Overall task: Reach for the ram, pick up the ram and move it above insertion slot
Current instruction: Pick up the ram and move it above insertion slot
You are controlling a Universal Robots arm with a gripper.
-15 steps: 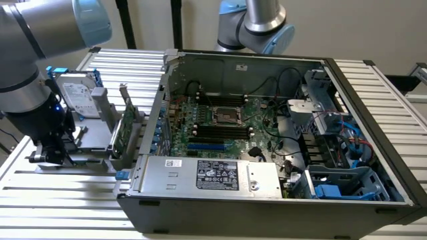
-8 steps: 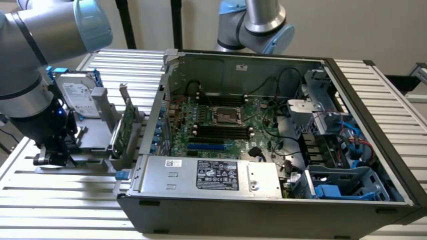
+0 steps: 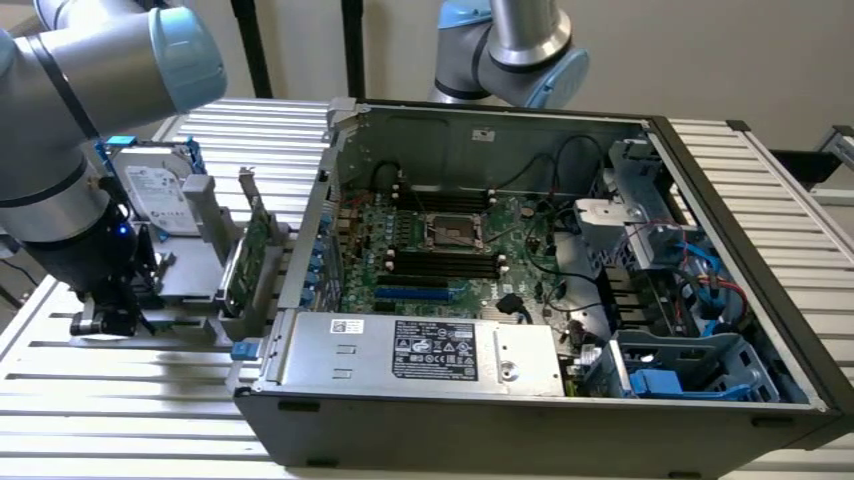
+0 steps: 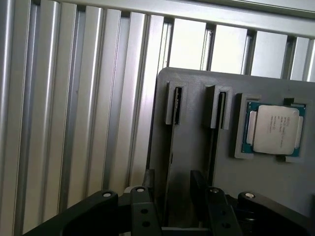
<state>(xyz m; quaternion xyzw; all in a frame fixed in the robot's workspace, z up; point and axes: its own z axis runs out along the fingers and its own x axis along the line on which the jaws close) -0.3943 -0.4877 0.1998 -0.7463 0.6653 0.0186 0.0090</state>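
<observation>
Grey tray (image 4: 275, 189), silver ribbed table (image 4: 74, 98), green motherboard (image 3: 510, 214), black hand (image 4: 173, 183)

I see a plain pale wall (image 3: 387, 50) behind, two dark posts (image 3: 248, 50) against it, ribbed metal table (image 3: 120, 420) below, soft even light

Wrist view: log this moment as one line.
gripper: open | holding: nothing | position: straddling slot of grey holder | nearby: processor

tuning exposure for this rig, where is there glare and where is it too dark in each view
Exterior view: the slatted table glares near white, while the computer case interior sits in shade. Wrist view: table slats beyond the grey tray wash out, the processor lid shines softly, the fingers read dark.
</observation>
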